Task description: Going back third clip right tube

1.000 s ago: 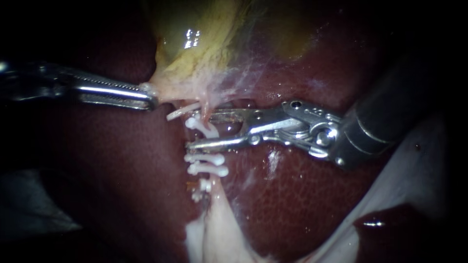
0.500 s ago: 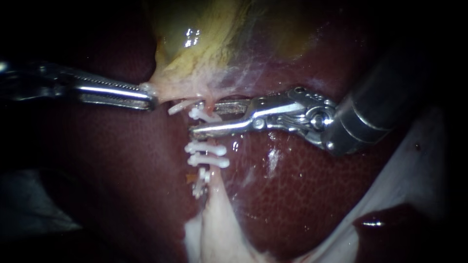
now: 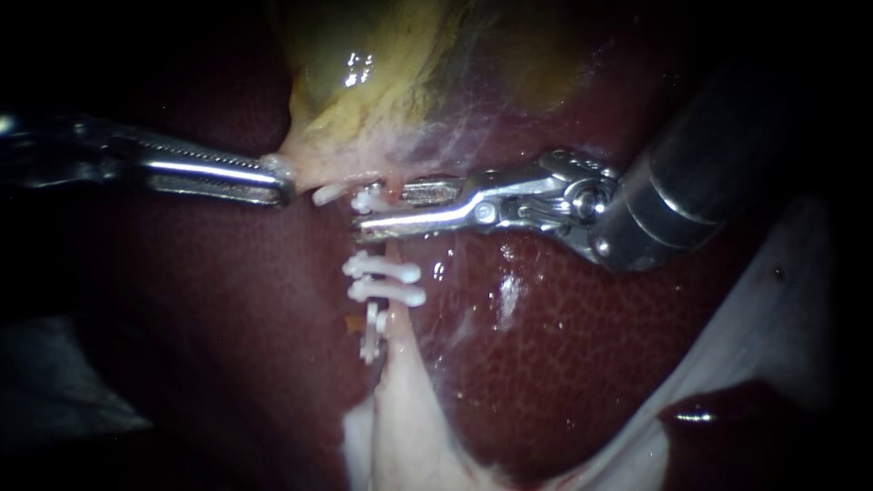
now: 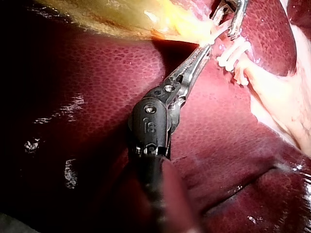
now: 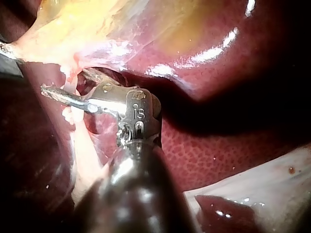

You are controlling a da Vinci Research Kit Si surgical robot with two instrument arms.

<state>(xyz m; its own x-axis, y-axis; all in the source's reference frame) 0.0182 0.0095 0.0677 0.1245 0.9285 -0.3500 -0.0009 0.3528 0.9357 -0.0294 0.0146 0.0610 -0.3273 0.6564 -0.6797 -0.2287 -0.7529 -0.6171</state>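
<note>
Two instruments in the endoscope view. The left instrument [image 3: 282,182], a slim steel shaft, lies level from the left, jaws clamped on the pale edge of the yellow-green gallbladder [image 3: 391,82]. The right instrument [image 3: 382,209], a steel wrist on a dark shaft, comes down from the upper right. Its jaws point left, narrowly parted, straddling the pale pink tube [image 3: 393,250], with the topmost white plastic clip [image 3: 367,198] in the gap. The lower white clips [image 3: 384,270] sit nearer on the tube, just clear of the lower jaw. Versus a second ago, the right jaws are narrower and further toward the gallbladder; left unchanged. Open dark-red liver [image 3: 564,364] to the right and near.

Left wrist view: left instrument [image 4: 209,44] straight out, jaws closed on the gallbladder [image 4: 121,17] edge. Lower white clips [image 4: 233,51] beside its tip, right instrument [image 4: 229,14] just ahead.

Right wrist view: right instrument [image 5: 63,81] bent sideways at the wrist, jaws slightly apart around the tube [image 5: 74,68]. Bare liver [image 5: 218,160] beside the shaft.
</note>
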